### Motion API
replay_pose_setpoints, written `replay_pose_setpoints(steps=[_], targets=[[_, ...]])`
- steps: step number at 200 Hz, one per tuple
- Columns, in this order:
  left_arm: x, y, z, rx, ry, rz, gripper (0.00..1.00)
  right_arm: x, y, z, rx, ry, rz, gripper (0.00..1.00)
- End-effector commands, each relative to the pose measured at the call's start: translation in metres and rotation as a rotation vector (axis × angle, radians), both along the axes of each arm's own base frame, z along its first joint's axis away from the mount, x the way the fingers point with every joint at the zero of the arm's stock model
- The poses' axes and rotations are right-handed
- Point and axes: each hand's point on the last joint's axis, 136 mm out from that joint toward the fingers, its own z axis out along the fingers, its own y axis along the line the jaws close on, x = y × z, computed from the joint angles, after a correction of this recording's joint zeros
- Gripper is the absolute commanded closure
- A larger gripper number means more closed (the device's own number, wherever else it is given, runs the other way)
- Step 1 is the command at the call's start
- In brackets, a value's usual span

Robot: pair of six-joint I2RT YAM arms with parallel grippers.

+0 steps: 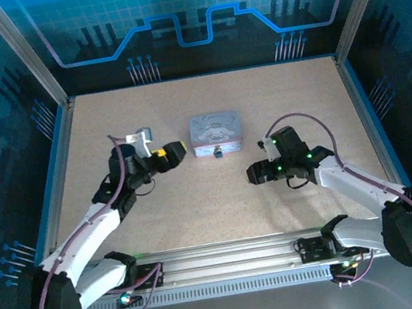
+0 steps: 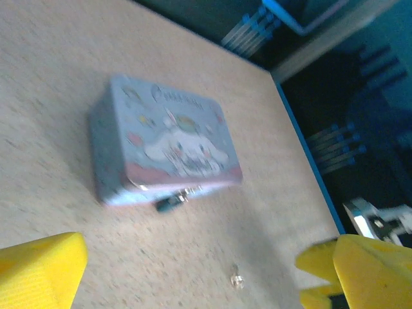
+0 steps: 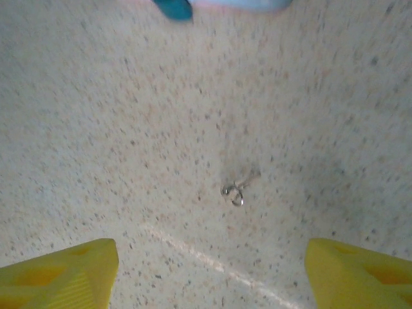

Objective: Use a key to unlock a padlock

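Jaws gape empty on your left gripper (image 2: 193, 278) and right gripper (image 3: 212, 270) alike. Ahead of the right pair, close up, you see one key (image 3: 237, 192) lying flat on the speckled worktop (image 3: 96, 129). Your left wrist view adds one dark padlock (image 2: 168, 204) against the front wall of one cartoon-printed tin (image 2: 167, 141). From above, the tin lies between the two grippers, nearer the left.

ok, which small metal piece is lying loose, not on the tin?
The key, alone on bare table; the padlock sits at the front of the tin.
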Motion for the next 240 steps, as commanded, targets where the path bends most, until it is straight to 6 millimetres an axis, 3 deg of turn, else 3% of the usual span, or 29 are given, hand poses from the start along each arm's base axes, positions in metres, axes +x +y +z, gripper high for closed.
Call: replay_pose_setpoints(steps=[1, 25, 51, 178, 240], targets=[[-0.004, -0.026, -0.017, -0.026, 0.056, -0.055, 0.01, -0.005, 0.009, -0.007, -0.015, 0.076, 0.009, 0.26], [-0.005, -0.045, -0.024, -0.038, 0.064, -0.095, 0.01, -0.001, 0.014, -0.018, -0.036, 0.102, 0.014, 0.29], [-0.003, -0.053, -0.028, -0.027, 0.066, -0.101, 0.01, 0.005, 0.017, -0.027, -0.066, 0.120, 0.009, 0.33], [-0.004, -0.041, -0.015, 0.017, 0.022, -0.057, 0.01, 0.020, 0.021, -0.059, -0.168, 0.172, -0.007, 0.58], [-0.003, -0.041, -0.010, 0.019, 0.014, -0.056, 0.01, 0.022, 0.022, -0.066, -0.193, 0.187, -0.015, 0.63]])
